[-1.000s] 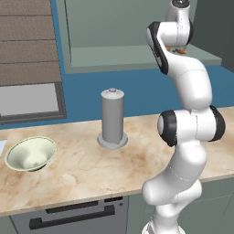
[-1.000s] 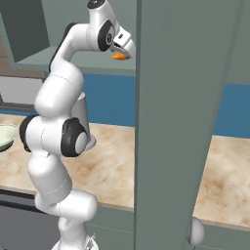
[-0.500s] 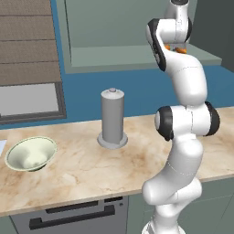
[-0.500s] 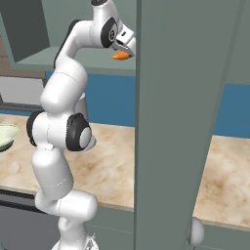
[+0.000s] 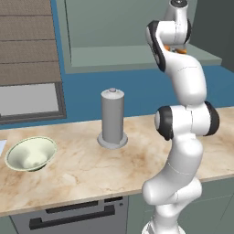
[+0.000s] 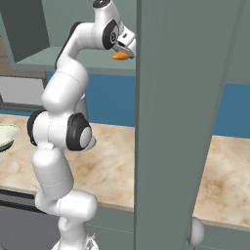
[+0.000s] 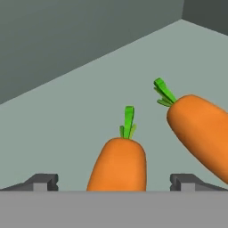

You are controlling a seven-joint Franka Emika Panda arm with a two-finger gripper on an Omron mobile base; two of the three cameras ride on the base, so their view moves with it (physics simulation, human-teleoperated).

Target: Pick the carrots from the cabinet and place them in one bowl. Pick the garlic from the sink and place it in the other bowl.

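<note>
1. We see our gripper (image 7: 114,180) spread wide inside the cabinet (image 5: 137,55), holding nothing
2. One carrot (image 7: 119,164) lies between the finger tips, the second carrot (image 7: 200,129) just beside it
3. The cabinet door (image 6: 180,112) blocks our right camera
4. A grey canister (image 5: 112,119) and cream bowl (image 5: 31,154) sit on the counter (image 5: 82,173) below

Orange carrots (image 7: 119,164) with green tops, grey-green cabinet (image 7: 89,89), cream-green bowl (image 5: 31,154), beige marbled counter (image 5: 91,169).
</note>
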